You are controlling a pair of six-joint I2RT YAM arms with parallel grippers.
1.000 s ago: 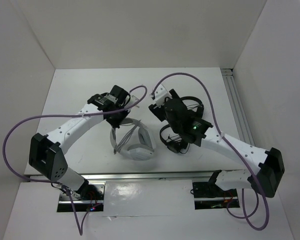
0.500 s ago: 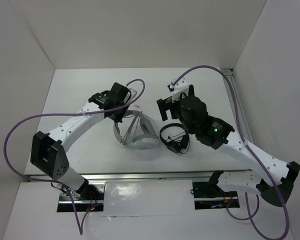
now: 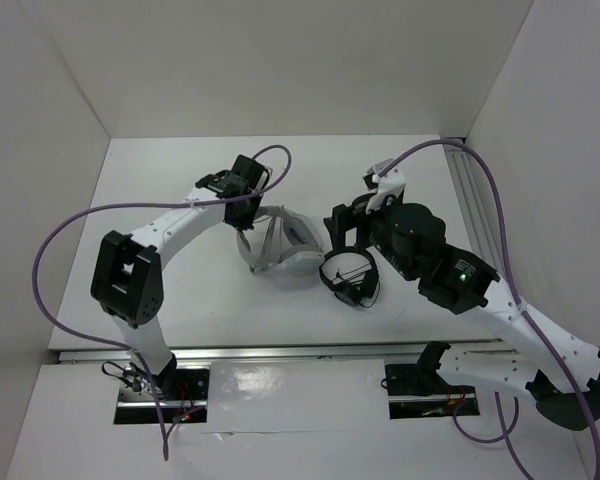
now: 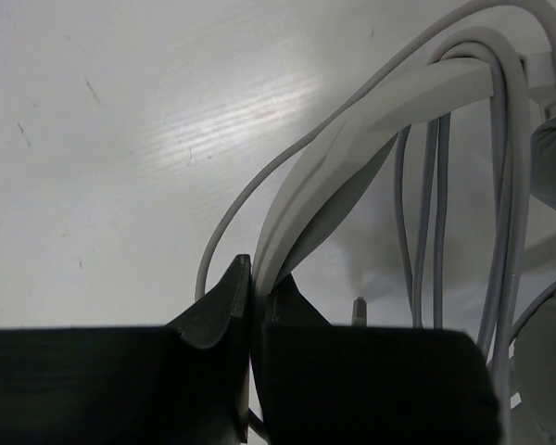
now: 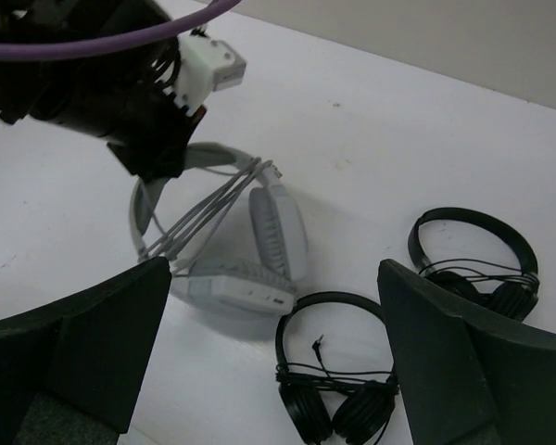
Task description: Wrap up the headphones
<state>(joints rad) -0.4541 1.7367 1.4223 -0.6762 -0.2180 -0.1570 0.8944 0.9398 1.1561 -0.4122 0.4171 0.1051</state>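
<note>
The left hand (image 3: 245, 213) is pinched shut on the headband of the grey headphones (image 3: 280, 250). They sit mid-table (image 3: 160, 290), seemingly tipped up on one earcup, with the cable (image 5: 204, 215) strung across the band. The right hand (image 3: 342, 226) hovers wide open and empty, near a small black pair (image 3: 350, 280).

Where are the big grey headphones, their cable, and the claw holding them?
headphones (image 5: 276, 227), right wrist view, on an earcup pad.
cable (image 5: 204, 208), right wrist view, on the strands across the headband.
left gripper (image 4: 257, 278), left wrist view, between fingertips pinching the headband.
</note>
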